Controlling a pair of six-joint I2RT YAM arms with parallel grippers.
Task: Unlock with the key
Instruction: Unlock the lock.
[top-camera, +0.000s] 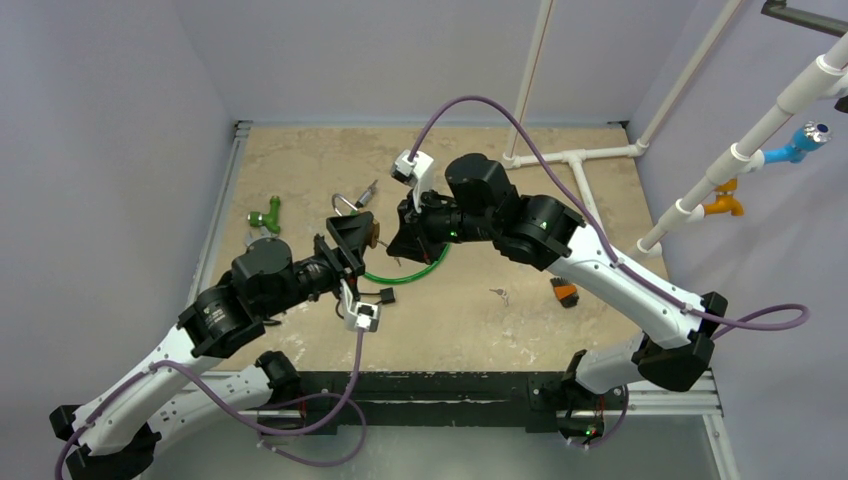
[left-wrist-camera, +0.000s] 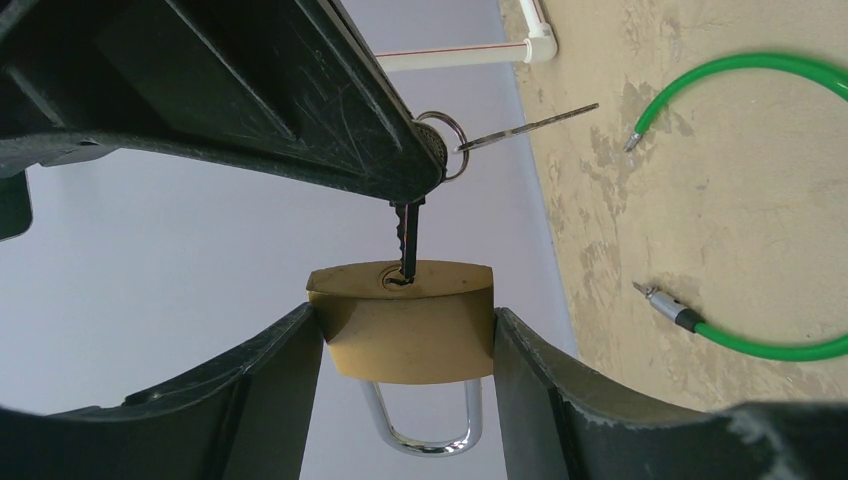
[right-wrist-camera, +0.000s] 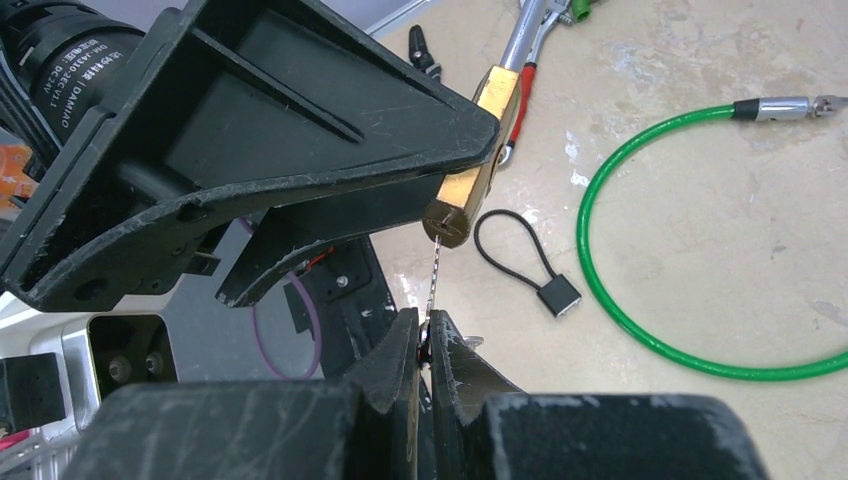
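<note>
- Progress, as I judge it: roughly midway. The padlock (left-wrist-camera: 408, 335) is held up off the tabletop (top-camera: 500, 330), and the key (left-wrist-camera: 405, 240) has its tip in the keyhole.
- Left gripper (left-wrist-camera: 405, 325): clamped on the brass body of the padlock, one finger on each side, keyhole face turned toward the other arm.
- Right gripper (right-wrist-camera: 425, 330): closed tight on the head of the key, with the blade pointing straight at the lock.
- Done: padlock grasped, key grasped, the two lined up, and the key's tip entered.
- Left to do, by my reading:
  - Most of the blade shows outside the lock, so it needs pushing fully home.
  - The key then has to be turned.
  - The shackle (left-wrist-camera: 425, 420) sits with both legs in the body, so the lock looks unopened.
- Count, task things: one padlock; one key in the grip; one ring (left-wrist-camera: 447, 140) on it, carrying one more key (left-wrist-camera: 528, 126) that sticks out sideways.
- Count, on the tabletop:
  - one green cable (left-wrist-camera: 760, 70) with two metal ends
  - one small black loop tag (right-wrist-camera: 545, 285)
  - one green fitting (top-camera: 267, 214)
  - one orange piece (top-camera: 565, 292)
  - one small metal item (top-camera: 498, 294), too small to name
</note>
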